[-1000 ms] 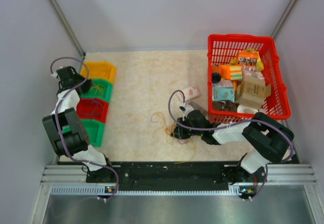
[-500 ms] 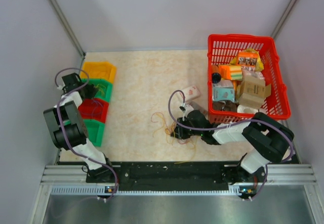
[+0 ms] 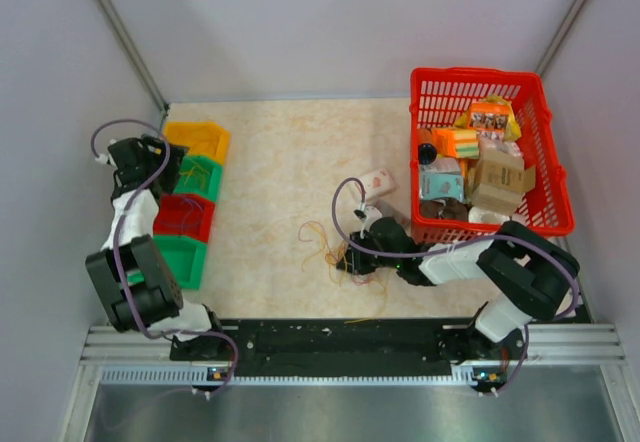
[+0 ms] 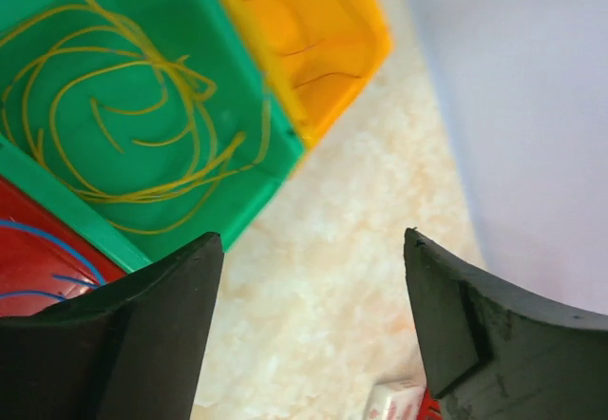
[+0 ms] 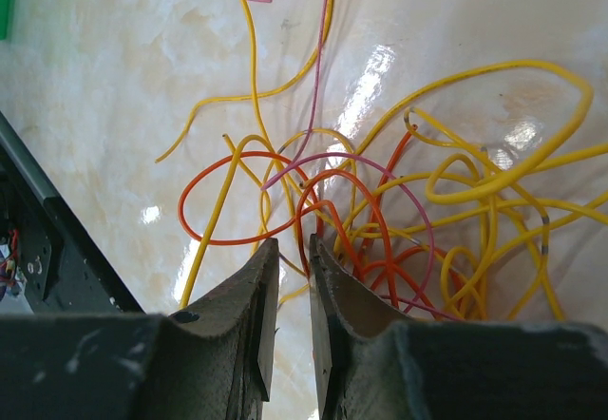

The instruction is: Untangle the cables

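left gripper (image 4: 312, 241): fingers wide apart, nothing between them; at the far left, above the green bin (image 4: 57, 201)
sorted strands (image 4: 123, 116): yellow coil lying in the green bin
cables (image 3: 335, 247): yellow, orange and pink tangle on the table (image 3: 270, 152), centre of frame
right gripper (image 5: 291, 249): jaws nearly closed, tips in the knot; can't tell if a strand is pinched
risk: pulling on crossed loops likely tightens the knot or drags the whole clump
vs earlier: left wrist has moved toward upper left; right arm and tangle unchanged

- Beige marbled tabletop (image 3: 265, 162) lay open between the row of coloured plastic bins (image 3: 207, 212) and the thin yellow and orange cables (image 3: 318, 237).
- A red plastic mesh basket (image 3: 470, 72) walled the right.
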Controlling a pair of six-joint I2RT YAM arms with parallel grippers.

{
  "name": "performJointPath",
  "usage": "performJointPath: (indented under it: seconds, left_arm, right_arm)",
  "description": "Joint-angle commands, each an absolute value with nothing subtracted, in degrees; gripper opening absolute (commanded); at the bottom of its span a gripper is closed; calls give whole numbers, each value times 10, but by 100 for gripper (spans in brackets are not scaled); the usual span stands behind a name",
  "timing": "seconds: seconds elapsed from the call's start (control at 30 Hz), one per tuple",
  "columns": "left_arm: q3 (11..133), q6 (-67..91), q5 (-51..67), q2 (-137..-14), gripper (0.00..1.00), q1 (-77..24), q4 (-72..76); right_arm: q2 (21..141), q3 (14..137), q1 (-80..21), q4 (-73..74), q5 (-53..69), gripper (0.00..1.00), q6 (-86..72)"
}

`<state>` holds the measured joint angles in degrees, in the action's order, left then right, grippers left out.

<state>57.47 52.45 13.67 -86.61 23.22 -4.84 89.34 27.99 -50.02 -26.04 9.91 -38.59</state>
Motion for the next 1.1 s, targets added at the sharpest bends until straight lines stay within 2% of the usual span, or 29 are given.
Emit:
performJointPath:
  seconds: [0.0,0.07,0.17,0.27,0.3,0.4,0.47,0.6,0.77,0.87,1.0,1.07]
  left_arm:
    - [561,493,148,-768,84,233,-51]
    - [555,483,157,-724,84,217,-60]
    - [543,440,156,-655,78,168,-83]
    - [526,355,167,-616,66,74,-105]
    - [520,325,179,-613,61,36,-120]
    - [479,259,203,-588,57,-53,-163]
    - [439,241,205,-545,55,-66,-178]
    - [344,263,307,-465,56,-66,-146]
    - [287,286,358,-403,70,-68,-134]
    - [287,300,433,-401,77,-71,-104]
    - [307,308,487,-417,74,-115,-68]
    - [311,316,488,-422,65,-159,-45]
  right_arm:
    - [900,287,-503,-283,103,19,-380]
    - [899,289,-507,-279,99,19,-377]
    - [898,301,-519,-261,87,20,-365]
    - [896,318,-530,-236,82,20,-352]
    - [896,326,-531,-222,82,18,-351]
    - [886,348,-531,-174,77,0,-352]
    - [873,354,-531,-155,77,0,-353]
    - [823,364,-531,-122,83,0,-359]
    - [752,400,-531,-69,86,0,-363]
    - [723,424,-532,-33,83,0,-361]
    - [701,449,-526,-1,93,0,-366]
    - [690,456,-521,-1,108,0,-372]
